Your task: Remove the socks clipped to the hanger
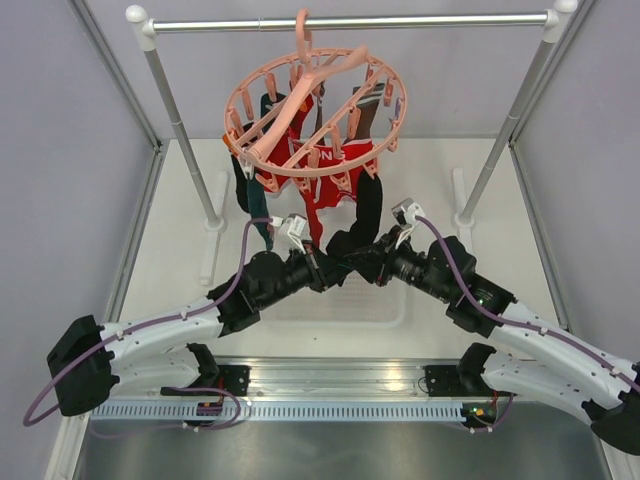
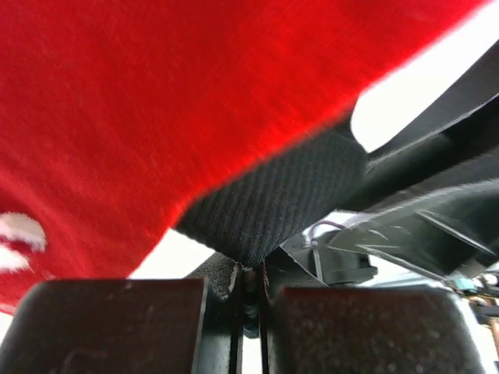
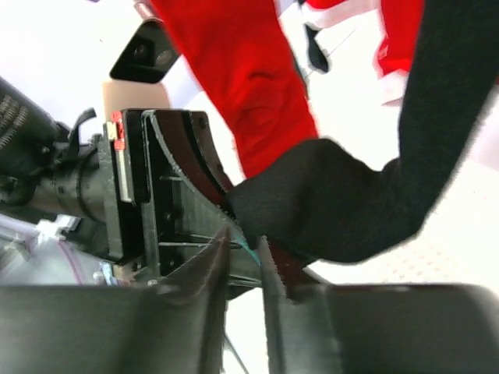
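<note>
**Inspector:** Where was the round salmon-pink plastic hanger (image 1: 290, 108) located?

**Technician:** It hung by its top hook from the grey metal rail (image 1: 400, 20), above the white table (image 1: 170, 250). Socks hung from its small clips: a long red fabric sock (image 1: 318, 200) near the middle, a black ribbed fabric sock (image 1: 368, 212) to its right, and a dark teal sock (image 1: 242, 190) on the left side.

**Inspector:** Where were the arms?

**Technician:** Both reached in under the hanger and met at the lower ends of the red and black socks. The left gripper (image 2: 251, 273) and the right gripper (image 3: 245, 253) sat just beside each other.

**Inspector:** What was the finger condition on the left?

**Technician:** It was clenched. In the left wrist view, the toe of the black ribbed fabric sock (image 2: 273, 202) tapered into the slit between the two pads, and the long red fabric sock (image 2: 156, 101) draped across above it.

**Inspector:** And on the right?

**Technician:** The fingers stood close together with a narrow gap. The black ribbed fabric sock (image 3: 343, 202) lay just above the tips. I could not tell whether the fingers gripped any fabric.
</note>
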{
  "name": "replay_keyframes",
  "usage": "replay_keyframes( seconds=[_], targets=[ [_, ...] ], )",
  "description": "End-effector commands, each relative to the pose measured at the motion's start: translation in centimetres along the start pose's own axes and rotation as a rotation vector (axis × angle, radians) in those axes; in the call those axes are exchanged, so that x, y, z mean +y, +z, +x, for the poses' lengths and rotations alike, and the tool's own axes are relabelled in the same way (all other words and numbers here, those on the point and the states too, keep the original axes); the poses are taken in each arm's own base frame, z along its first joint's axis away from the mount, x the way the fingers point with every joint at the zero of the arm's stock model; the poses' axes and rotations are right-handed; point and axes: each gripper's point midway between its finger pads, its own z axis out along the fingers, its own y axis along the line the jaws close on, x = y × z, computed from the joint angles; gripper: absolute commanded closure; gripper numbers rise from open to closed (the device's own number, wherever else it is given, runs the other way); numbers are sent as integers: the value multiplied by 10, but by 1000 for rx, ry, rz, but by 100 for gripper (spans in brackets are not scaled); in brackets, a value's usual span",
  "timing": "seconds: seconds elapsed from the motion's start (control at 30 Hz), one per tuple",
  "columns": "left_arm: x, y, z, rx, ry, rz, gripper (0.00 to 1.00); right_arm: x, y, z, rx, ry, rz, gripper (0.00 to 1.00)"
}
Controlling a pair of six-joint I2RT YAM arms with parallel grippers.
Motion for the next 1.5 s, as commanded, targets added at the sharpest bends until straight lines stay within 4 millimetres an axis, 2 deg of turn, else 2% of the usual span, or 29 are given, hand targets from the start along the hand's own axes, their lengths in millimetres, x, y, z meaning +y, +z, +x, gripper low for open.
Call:
replay_keyframes(
  seconds=[0.0,0.07,0.17,0.3,0.4,0.47,0.53,0.57,0.6,0.63,0.7,0.73,0.9,0.93,1.07,1.47],
  targets=[
    [14,7,-4,11,82,-92,98,-11,-8,-14,-68,-52,70,61],
    [26,11,6,45,86,-131,98,-22,-17,-26,-120,-76,141,42],
    [36,15,17,75,81,-161,98,-30,-27,-40,-179,-117,195,32],
    [43,19,22,91,79,-183,98,-34,-36,-63,-248,-163,249,32],
    [43,22,23,94,79,-186,98,-33,-39,-87,-315,-205,277,32],
    [44,23,24,97,79,-187,98,-26,-39,-108,-365,-238,272,32],
    [45,25,25,101,78,-192,98,-26,-29,-116,-365,-259,286,32],
    [44,26,24,100,78,-191,98,-20,-30,-132,-398,-276,286,33],
    [45,26,25,103,77,-192,98,-22,-22,-133,-390,-288,299,33],
    [46,27,26,105,77,-194,98,-18,-23,-147,-422,-291,302,34],
    [46,27,26,104,76,-197,98,-18,-12,-151,-417,-311,307,35],
    [47,28,26,102,74,-199,98,-14,-11,-160,-439,-311,302,36],
    [48,30,27,103,75,-202,98,-9,4,-167,-441,-350,312,37],
    [48,30,27,105,75,-201,98,-5,4,-173,-454,-355,311,37],
    [46,33,27,106,78,-197,98,1,11,-175,-449,-383,344,37],
    [45,38,32,119,80,-192,98,-3,23,-182,-448,-468,496,34]
  ],
)
